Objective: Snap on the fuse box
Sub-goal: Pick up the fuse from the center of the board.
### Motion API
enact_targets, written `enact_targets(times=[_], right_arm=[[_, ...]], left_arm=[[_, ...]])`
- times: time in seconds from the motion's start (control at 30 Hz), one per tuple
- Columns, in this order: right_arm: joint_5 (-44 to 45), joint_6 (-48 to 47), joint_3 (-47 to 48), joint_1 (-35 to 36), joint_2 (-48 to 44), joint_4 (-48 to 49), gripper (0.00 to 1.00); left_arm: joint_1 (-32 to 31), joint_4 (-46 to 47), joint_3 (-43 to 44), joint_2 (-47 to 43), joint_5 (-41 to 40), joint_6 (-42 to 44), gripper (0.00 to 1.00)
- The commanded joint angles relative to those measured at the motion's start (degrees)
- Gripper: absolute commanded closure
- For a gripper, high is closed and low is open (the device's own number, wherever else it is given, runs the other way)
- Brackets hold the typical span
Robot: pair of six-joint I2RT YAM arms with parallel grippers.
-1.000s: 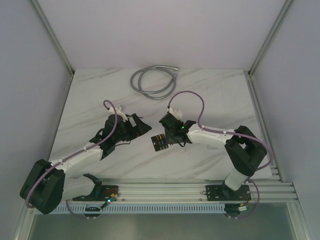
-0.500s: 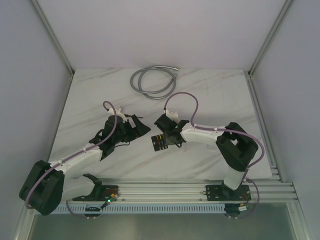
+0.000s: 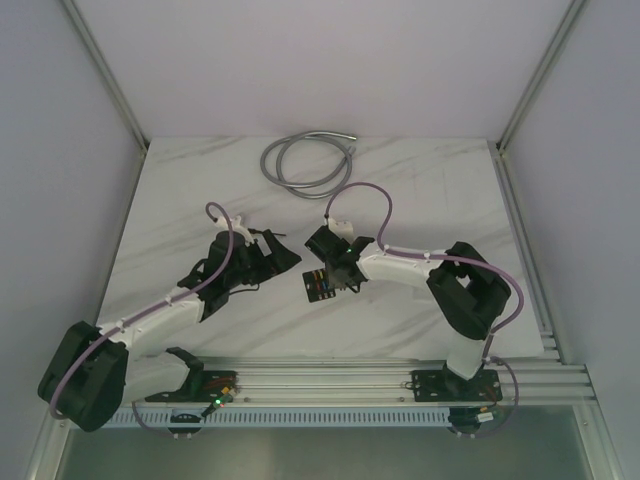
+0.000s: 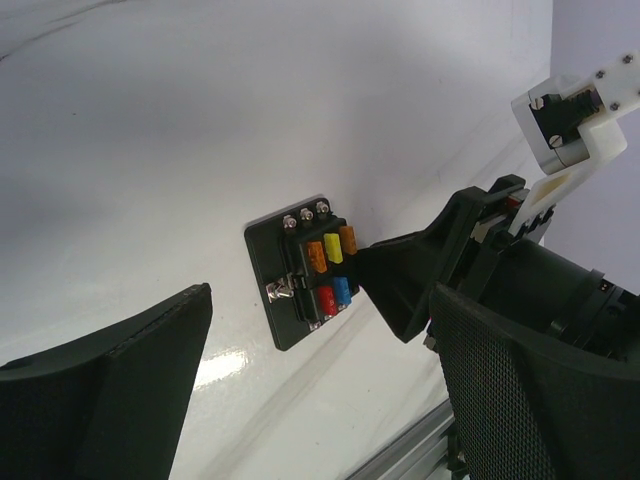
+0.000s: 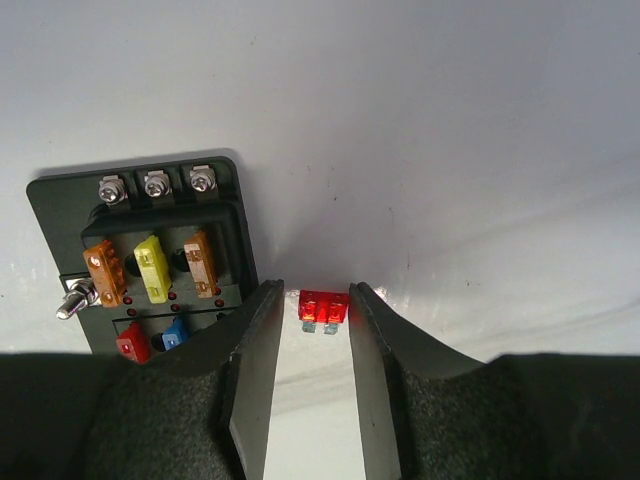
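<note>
Seemingly the job is at an early stage: the small loose red fuse (image 5: 323, 306) lies on the white marble worktop (image 5: 450, 120), not yet lifted. Gripping it, carrying it and pressing it into the black square plastic fuse box (image 5: 60, 230) are left. That box lies flat mid-frame in the overhead view. The right gripper (image 5: 315, 288) brackets the fuse narrowly, a sliver of gap showing; the left gripper (image 4: 320, 292) gapes wide. Count: one box, five seated fuses visible, one loose fuse, one coiled grey cable (image 3: 305, 160).
</note>
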Motion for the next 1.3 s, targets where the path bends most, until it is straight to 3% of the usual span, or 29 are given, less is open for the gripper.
enact_targets(times=[0.0, 0.3, 0.7, 1.0, 1.27], right_arm=[[-0.7, 1.0, 0.8, 0.4, 1.5, -3.3, 0.61], [-0.6, 1.3, 0.3, 0.4, 0.9, -4.2, 0.62], [0.6, 1.2, -0.1, 0.3, -1.3, -3.7, 0.73], [3.0, 1.9, 1.8, 0.2, -6.8, -1.6, 0.73], [3.6, 4.1, 2.5, 0.2, -12.1, 2.7, 0.72]], left_arm=[[0.4, -0.4, -0.8, -1.4, -0.3, 0.9, 0.01], [0.3, -0.4, -1.0, -1.6, 0.1, 0.8, 0.02], [0.3, 0.8, -1.4, -2.0, 1.3, 0.7, 0.03], [-2.0, 9.0, -3.6, -1.2, 2.6, -1.3, 0.07], [-8.8, 19.4, -6.1, -1.6, -4.8, -2.6, 0.16]])
